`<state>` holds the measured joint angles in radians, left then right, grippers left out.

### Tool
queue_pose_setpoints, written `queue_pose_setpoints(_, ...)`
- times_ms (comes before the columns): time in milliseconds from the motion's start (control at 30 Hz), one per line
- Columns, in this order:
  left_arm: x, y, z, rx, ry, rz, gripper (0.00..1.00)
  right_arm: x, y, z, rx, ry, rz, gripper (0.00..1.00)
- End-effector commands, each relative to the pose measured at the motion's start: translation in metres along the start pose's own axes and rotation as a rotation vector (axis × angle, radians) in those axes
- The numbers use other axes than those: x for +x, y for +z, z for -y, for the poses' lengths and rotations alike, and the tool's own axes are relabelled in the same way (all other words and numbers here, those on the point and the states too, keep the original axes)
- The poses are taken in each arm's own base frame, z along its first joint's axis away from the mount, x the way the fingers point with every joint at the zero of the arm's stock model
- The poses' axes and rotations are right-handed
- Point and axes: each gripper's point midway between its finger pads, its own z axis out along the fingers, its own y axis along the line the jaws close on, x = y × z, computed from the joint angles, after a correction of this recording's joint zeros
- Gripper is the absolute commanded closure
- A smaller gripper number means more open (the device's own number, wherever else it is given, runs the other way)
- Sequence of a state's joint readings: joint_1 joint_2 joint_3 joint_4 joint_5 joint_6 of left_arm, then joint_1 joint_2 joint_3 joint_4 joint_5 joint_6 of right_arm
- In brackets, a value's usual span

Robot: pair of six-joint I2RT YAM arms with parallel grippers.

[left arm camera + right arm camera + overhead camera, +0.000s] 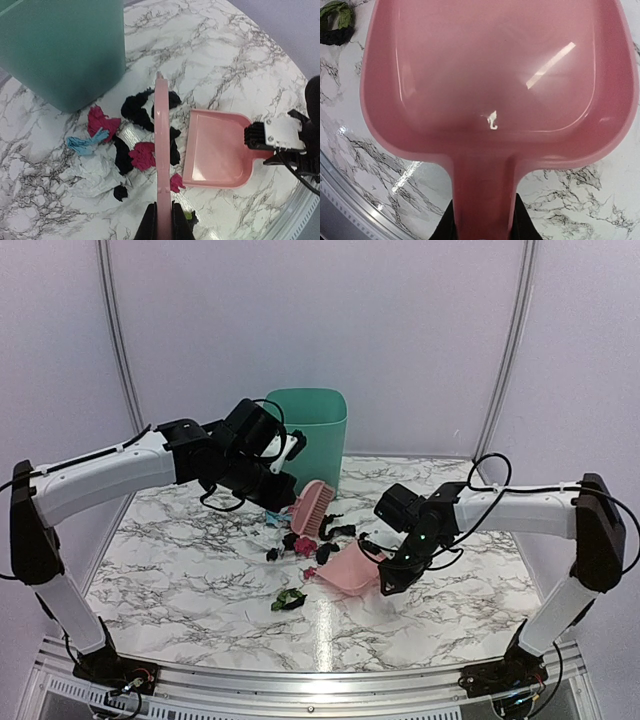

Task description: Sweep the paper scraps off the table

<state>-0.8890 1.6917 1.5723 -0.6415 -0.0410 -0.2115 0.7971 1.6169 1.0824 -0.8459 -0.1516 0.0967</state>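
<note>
Bin: 1 green bin (308, 435), upright at far side of bench (180, 580), just behind the litter.
In the way: pink brush (312, 506) sits edge-on betw. most of the litter and the pink dustpan (350, 570). Some black bits lie under it and on the dustpan side.
Scraps: paper scraps (305, 540) bunched mid-bench, betw. bin and dustpan mouth, right by the brush.
Stray: 1 green scrap (289, 599) apart from the heap, nearer the front edge, left of the dustpan.
Count, gear: 1 bin, 1 brush, 1 dustpan, 2 arms.
Count, litter (left wrist view): 3 magenta bits (143, 155), 1 blue bit (87, 144), 1 pale crumpled piece (97, 172), 1 green. The black bits (136, 111) are several and clumped, so no exact no.
Left tool: left tool (163, 222) pinched tight on the brush's thin edge, a finger each side. Brush runs straight out from it over the heap. Whether the bristles touch the bench: can't tell.
Right tool: right tool (485, 220) closed to a narrow gap on the dustpan handle, jaws pressed on both sides. Pan mouth faces the heap and brush.
Arms: left reaches in from the left, above the heap. Right comes in from the right, low, near the bench.
</note>
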Motion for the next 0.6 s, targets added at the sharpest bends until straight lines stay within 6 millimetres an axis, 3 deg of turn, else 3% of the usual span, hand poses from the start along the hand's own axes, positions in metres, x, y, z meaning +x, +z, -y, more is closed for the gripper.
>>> queue_pose_setpoints(0,-0.026,0.007,-0.029,-0.158,0.006,0.048,1.0,0.0,-0.003,-0.005,-0.026,0.051,0.015,1.0)
queue_pose_setpoints(300,-0.065,0.07,-0.056,-0.269,0.083,0.05,1.0,0.01,-0.001,-0.001,-0.033,0.151,-0.02,1.0)
queue_pose_setpoints(433,-0.062,0.098,-0.072,-0.346,0.141,0.013,1.0,0.007,0.003,0.007,-0.03,0.178,-0.036,1.0)
queue_pose_setpoints(567,-0.052,0.128,-0.066,-0.303,0.203,-0.037,1.0,-0.003,0.006,0.012,-0.031,0.189,-0.039,1.0)
